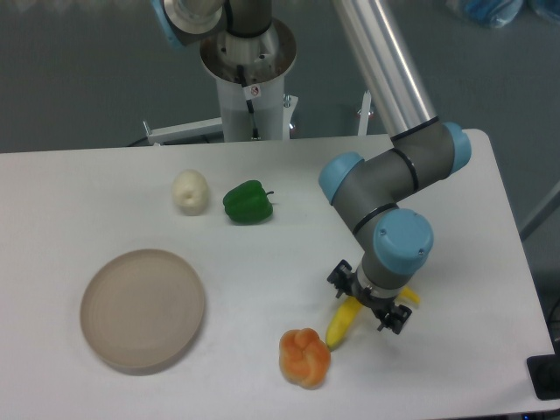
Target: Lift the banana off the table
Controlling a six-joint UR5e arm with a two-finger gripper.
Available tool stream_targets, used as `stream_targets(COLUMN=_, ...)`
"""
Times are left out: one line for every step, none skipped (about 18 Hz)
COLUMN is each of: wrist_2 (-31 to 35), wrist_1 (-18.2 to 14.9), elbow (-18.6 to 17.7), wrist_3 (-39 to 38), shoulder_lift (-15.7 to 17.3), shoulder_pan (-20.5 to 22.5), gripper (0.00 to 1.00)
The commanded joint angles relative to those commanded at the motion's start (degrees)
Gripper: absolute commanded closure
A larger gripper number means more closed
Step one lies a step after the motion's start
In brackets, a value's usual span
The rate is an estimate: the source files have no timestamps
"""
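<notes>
The bright yellow banana (343,324) lies on the white table (455,367) at the front right. Most of it is hidden under my wrist; one end sticks out toward the orange pepper, and a small yellow tip shows on the other side. My gripper (369,308) hangs straight down over the banana's middle, with dark fingers (339,278) on either side of it. Whether the fingers press on the banana is hidden by the wrist.
A lumpy orange-yellow pepper (304,356) sits just left of the banana's end. A green pepper (248,202) and a white garlic-like item (190,192) lie at the back. A round beige plate (143,306) is at the front left. The table's right edge is close.
</notes>
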Motion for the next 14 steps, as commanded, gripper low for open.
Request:
stream_targets(wrist_2=0.09, wrist_1=0.0, elbow=0.09, wrist_3=-0.1, shoulder_lift=-0.26, shoulder_pan=-0.09, gripper=0.07)
stream_targets(wrist_2=0.09, wrist_1=0.0, elbow=0.17, wrist_3=-0.18, shoulder_lift=-0.26, shoulder_pan=-0.09, gripper=0.28)
stream_targets(wrist_2=0.17, wrist_1=0.0, elbow=0.18, wrist_3=-0.19, shoulder_lift=-0.26, shoulder_pan=-0.09, gripper=0.49)
stream_targets(wrist_2=0.26, wrist_1=0.0, elbow=0.26, wrist_3=-0.19, shoulder_lift=-0.35, shoulder_pan=-0.09, gripper=0.75)
stream_targets(wrist_2=0.35, wrist_1=0.0, elbow=0.44, wrist_3=-0.27, shoulder_lift=-0.26, shoulder_pan=0.0, gripper=0.93)
stream_targets(wrist_2=0.44, wrist_1=0.0, elbow=0.53, wrist_3=-0.27, shoulder_lift=-0.26, shoulder_pan=0.0, gripper=0.96)
stream_targets(wrist_2=0.18, wrist_1=-0.09, elbow=0.79, wrist_3=-0.27, shoulder_lift=-0.09, shoulder_pan=0.0, gripper=0.96)
stream_targets(wrist_2=0.09, wrist_1=-0.09, elbow=1.05, wrist_3=-0.27, shoulder_lift=0.09, shoulder_pan=0.17, gripper=0.97)
stream_targets(wrist_2=0.09, wrist_1=-0.09, elbow=1.05, wrist_3=-0.19, shoulder_lift=0.35, shoulder_pan=0.35, gripper=0.97)
stream_targets(wrist_2=0.17, wrist_1=-0.17, elbow=1.23, wrist_3=-0.19, shoulder_lift=0.7, shoulder_pan=0.53, gripper=0.97)
stream_targets(wrist_2=0.26, wrist_1=-0.26, elbow=1.75, wrist_3=-0.19, shoulder_lift=1.05, shoulder_pan=0.61, gripper=0.96)
stream_targets(wrist_2=0.35, wrist_1=-0.44, elbow=2.28, wrist_3=-0.19, shoulder_lift=1.23, shoulder_pan=0.88, gripper=0.96)
stream_targets(wrist_2=0.35, wrist_1=-0.79, elbow=3.07, wrist_3=-0.19, shoulder_lift=1.67, shoulder_pan=1.23, gripper=0.96)
stream_targets(wrist_2=0.44, wrist_1=-0.79, elbow=4.12, wrist_3=-0.1, shoulder_lift=2.28, shoulder_pan=1.4, gripper=0.96)
